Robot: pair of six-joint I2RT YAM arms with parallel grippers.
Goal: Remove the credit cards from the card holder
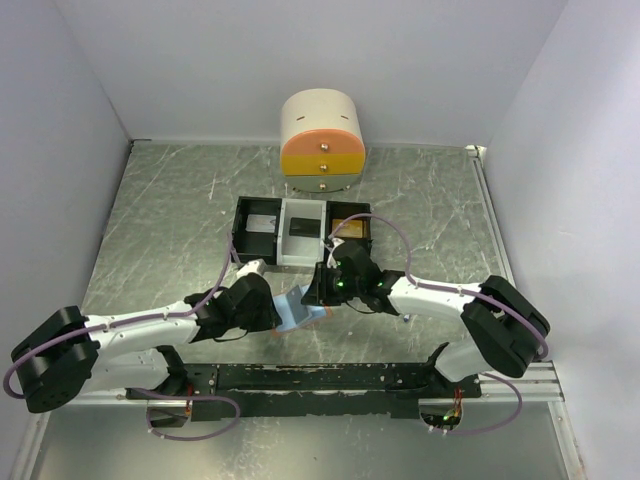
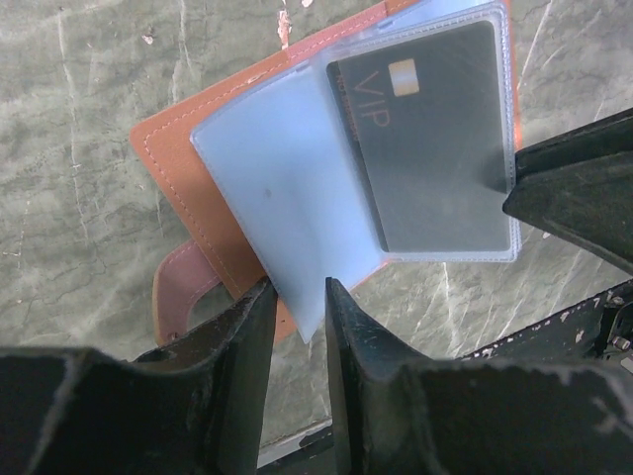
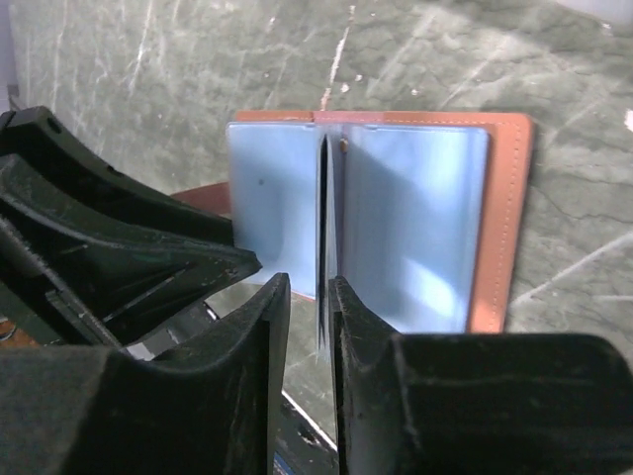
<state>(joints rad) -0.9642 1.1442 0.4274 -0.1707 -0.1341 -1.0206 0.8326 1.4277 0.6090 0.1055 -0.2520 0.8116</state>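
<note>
The holder (image 1: 296, 310) lies open on the table (image 1: 170, 220), trays (image 1: 262, 230) at its 12 o'clock, drawers (image 1: 322, 140) behind those. Left gripper (image 1: 268, 308) at its 9 o'clock, right gripper (image 1: 318, 292) at 3, a sleeve (image 2: 445, 254) between its fingers, a card (image 2: 430, 139) in it.

The tan leather card holder (image 2: 173, 168) lies spread open just before the compartment tray (image 1: 238, 240), a dark grey credit card (image 2: 435, 148) in its clear sleeve.

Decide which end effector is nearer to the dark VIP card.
Right. The right end effector has the sleeve holding the VIP card between its part-open fingers; the left end effector pinches the neighbouring sleeve, one page away.
</note>
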